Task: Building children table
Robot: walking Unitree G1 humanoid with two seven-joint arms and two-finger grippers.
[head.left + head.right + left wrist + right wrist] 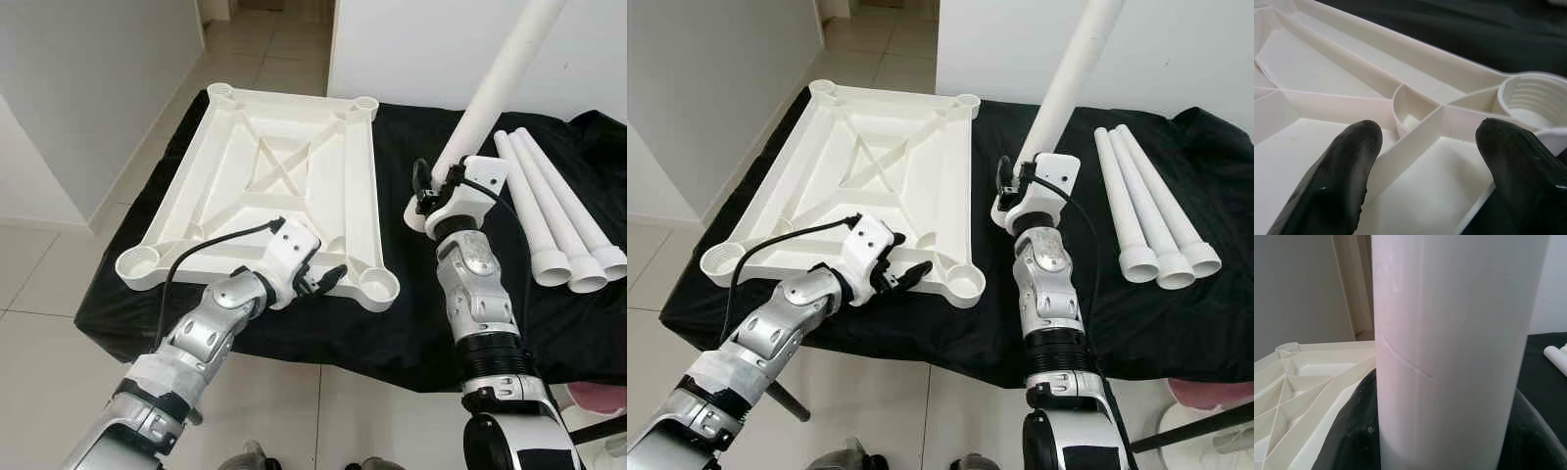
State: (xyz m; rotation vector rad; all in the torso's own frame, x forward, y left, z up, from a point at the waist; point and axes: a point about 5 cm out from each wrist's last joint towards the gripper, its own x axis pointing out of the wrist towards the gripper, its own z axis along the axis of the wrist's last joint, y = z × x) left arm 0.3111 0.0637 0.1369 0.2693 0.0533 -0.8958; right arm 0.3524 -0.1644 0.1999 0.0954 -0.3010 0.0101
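Note:
A white plastic table top (220, 176) lies upside down on a black cloth, ribs up, with a threaded socket (378, 286) at each corner. My left gripper (320, 280) is open at the top's near edge, close to the near right socket (1530, 98). Its fingers (1337, 181) straddle a rib without clamping it. My right gripper (431, 192) is shut on a white table leg (495, 88), held above the cloth to the right of the top. The leg (1449, 347) leans up and to the right. Three more white legs (558, 215) lie side by side at the far right.
The black cloth (411, 313) covers a low platform whose front edge is just before me. A grey wall (78, 88) stands on the left and a white wall (411, 49) behind, with a tiled floor (49, 294) and a passage between. A pink object (600, 399) sits low right.

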